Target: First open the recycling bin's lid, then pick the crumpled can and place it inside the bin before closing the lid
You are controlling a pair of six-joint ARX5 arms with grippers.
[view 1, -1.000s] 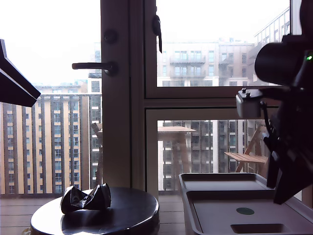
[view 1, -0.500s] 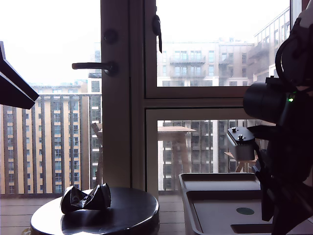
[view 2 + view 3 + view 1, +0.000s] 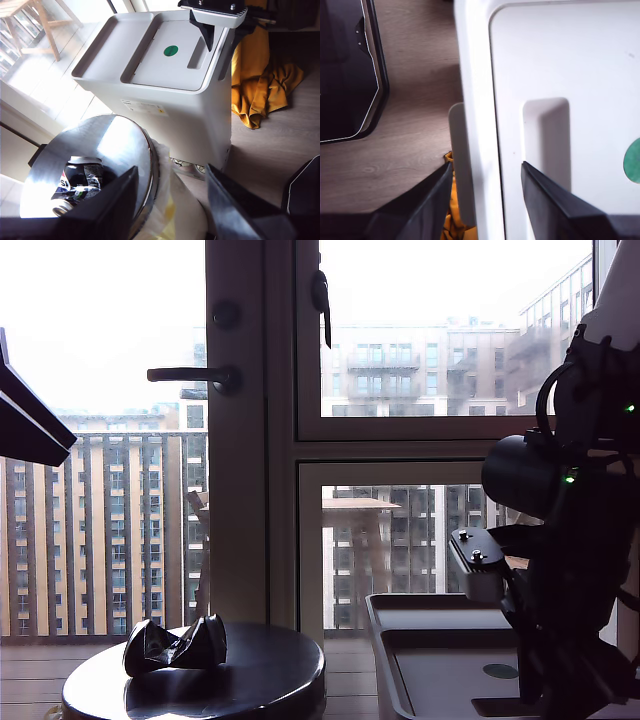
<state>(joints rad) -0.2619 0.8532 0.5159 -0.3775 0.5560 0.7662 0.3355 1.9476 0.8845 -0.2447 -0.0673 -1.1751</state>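
Big balcony door and window (image 3: pixel 420 340) ahead of me, dark lever handle (image 3: pixel 190 375), bright overcast daylight, apartment blocks (image 3: pixel 100 520) outside, wooden folding table (image 3: pixel 355 506) on the balcony, wood-look floor (image 3: pixel 410 125), mustard-yellow cloth (image 3: pixel 260 75) heaped on the floor

arm (image 3: pixel 575 570): blk housings, cables | green LEDs | grey screwed plate | blk fingers (image 3: pixel 415 210)

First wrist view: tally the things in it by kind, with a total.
Recycling bin: 1
Lid: 1
Crumpled can: 1
Round trash bin: 1
Yellow cloth: 1
Wooden chair: 1
My first gripper: 1
My second gripper: 1
Total: 8
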